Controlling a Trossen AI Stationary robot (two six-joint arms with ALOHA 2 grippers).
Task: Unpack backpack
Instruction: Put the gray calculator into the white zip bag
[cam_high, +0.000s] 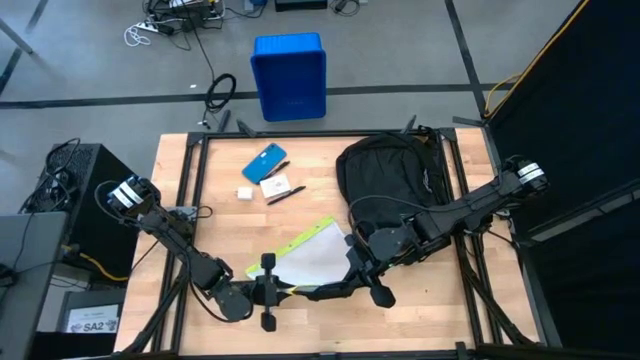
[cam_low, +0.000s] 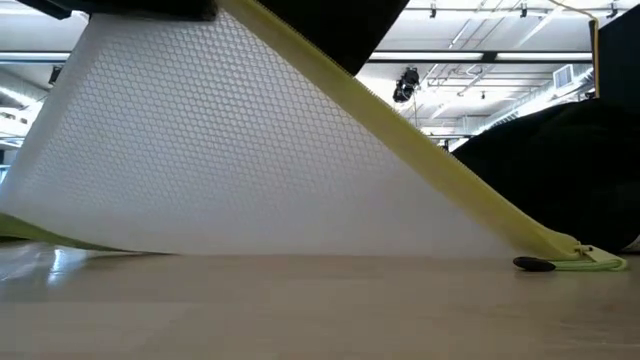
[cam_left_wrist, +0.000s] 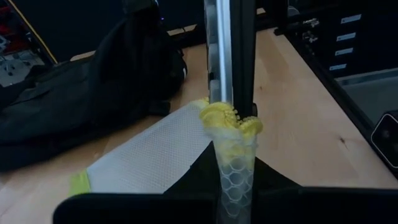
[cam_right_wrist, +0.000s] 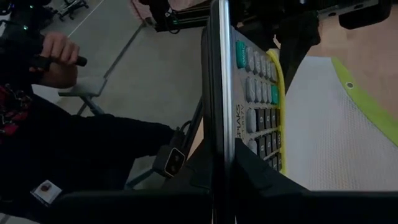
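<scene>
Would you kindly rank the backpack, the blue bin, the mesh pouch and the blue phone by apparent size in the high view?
1. backpack
2. blue bin and mesh pouch: look similar, pouch partly hidden
3. blue phone

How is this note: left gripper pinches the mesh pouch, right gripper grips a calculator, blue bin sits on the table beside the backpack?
Not quite. The high view shows the blue bin on the floor beyond the table, not on it beside the backpack. The left gripper does pinch the mesh pouch, and the right gripper grips the calculator.
</scene>
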